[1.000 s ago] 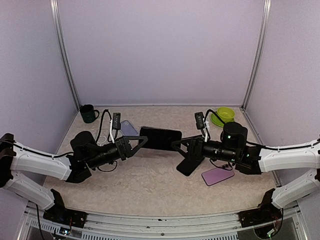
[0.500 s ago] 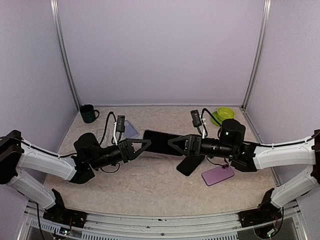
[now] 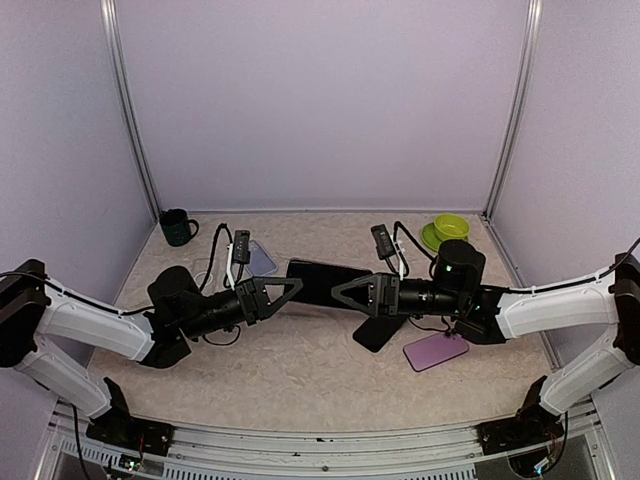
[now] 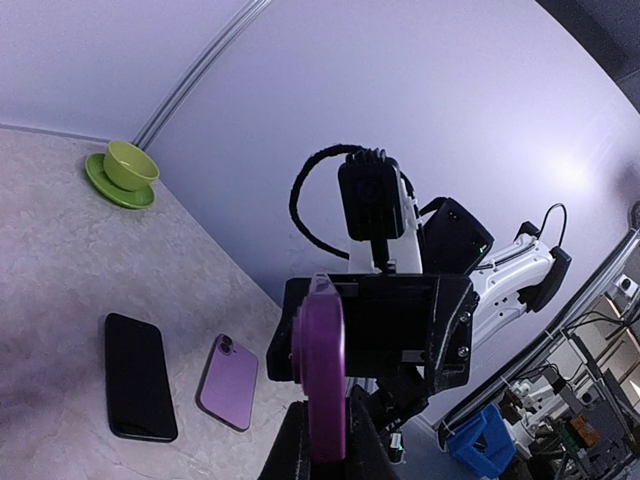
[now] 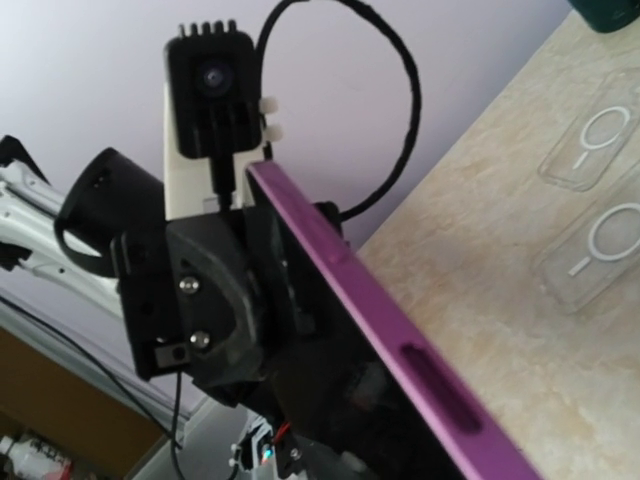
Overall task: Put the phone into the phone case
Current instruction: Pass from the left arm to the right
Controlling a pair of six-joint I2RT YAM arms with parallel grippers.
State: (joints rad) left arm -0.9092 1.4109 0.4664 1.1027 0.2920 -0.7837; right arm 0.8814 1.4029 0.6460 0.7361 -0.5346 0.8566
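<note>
A phone (image 3: 318,283) with a black face and purple edge hangs level above the table's middle. My left gripper (image 3: 293,288) is shut on its left end, its fingers pinching the thin purple edge (image 4: 322,375). From the right, my right gripper (image 3: 342,290) reaches over the other end. Its jaws stand open, with the phone close to one finger and a gap to the other (image 4: 450,330). In the right wrist view the phone's purple edge (image 5: 400,330) crosses the picture. Two clear phone cases (image 5: 597,140) (image 5: 600,245) lie flat on the table near the left arm (image 3: 258,258).
A black phone (image 3: 383,330) and a purple phone-shaped thing (image 3: 436,351) lie flat under the right arm. A dark green mug (image 3: 178,226) stands at the back left. At the back right a lime cup on a saucer (image 3: 450,230) stands. Purple walls close in the table.
My right gripper has moved left onto the phone's free end, and its jaws have narrowed a little. The left gripper shifted slightly right with the phone, then held still.
</note>
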